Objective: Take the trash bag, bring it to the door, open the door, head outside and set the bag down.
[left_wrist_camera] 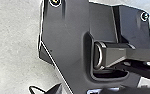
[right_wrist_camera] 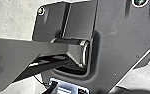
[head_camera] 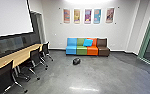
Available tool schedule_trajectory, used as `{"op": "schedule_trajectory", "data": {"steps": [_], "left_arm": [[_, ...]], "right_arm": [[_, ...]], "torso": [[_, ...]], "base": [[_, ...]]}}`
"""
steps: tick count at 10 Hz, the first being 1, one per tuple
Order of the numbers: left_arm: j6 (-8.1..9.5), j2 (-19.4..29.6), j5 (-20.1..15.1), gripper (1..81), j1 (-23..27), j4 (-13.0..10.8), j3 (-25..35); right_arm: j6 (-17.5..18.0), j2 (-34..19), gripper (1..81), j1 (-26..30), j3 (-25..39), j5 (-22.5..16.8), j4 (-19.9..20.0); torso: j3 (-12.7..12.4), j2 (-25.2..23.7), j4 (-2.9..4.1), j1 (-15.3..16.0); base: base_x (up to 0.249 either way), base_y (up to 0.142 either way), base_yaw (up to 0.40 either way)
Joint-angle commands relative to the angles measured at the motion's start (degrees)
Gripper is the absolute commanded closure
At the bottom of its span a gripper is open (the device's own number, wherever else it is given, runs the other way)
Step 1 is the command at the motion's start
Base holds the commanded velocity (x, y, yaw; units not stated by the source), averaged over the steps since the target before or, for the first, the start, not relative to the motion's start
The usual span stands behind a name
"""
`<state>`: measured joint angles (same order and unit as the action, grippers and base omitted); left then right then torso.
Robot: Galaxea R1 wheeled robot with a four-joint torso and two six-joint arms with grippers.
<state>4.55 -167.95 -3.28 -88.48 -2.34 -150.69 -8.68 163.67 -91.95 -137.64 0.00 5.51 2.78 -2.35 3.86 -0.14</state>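
"Black chair (head_camera: 2, 76), near left. Where's my trash bag (head_camera: 76, 61)?"

"On the floor (head_camera: 103, 73), near the colourful sofa (head_camera: 92, 50), slightly longer left to right; which way it points, I can't tell."

"My pincers?"

"How open, or holding what, I can't tell. The left wrist view adds my dark plate (left_wrist_camera: 66, 32)."

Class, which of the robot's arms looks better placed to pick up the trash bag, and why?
The right, though only slightly, I'd judge: the trash bag lies almost straight ahead, while chairs stand on the robot's left.
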Motion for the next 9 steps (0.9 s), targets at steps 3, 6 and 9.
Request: {"op": "schedule_trajectory", "data": {"steps": [3,6,9], "left_arm": [[-0.15,0.24,-3.31,1.0,3.27,-0.3,0.13],[-0.15,0.07,-3.31,1.0,3.27,-0.3,0.13],[-0.15,-0.2,-3.31,1.0,3.44,-0.38,0.13]], "right_arm": [[-0.46,-0.51,1.0,1.81,0.72,-3.25,0.11],[-0.46,-0.6,1.0,1.9,0.89,-3.34,0.11],[-0.64,-0.78,1.0,2.08,0.98,-3.69,0.03]], "torso": [[0.02,0.05,0.0,0.17],[0.02,0.05,0.0,0.14],[4.66,0.05,0.0,0.14]], "base": [[0.099,0.0,0.0],[0.116,0.0,0.0],[0.143,0.0,0.0]]}}
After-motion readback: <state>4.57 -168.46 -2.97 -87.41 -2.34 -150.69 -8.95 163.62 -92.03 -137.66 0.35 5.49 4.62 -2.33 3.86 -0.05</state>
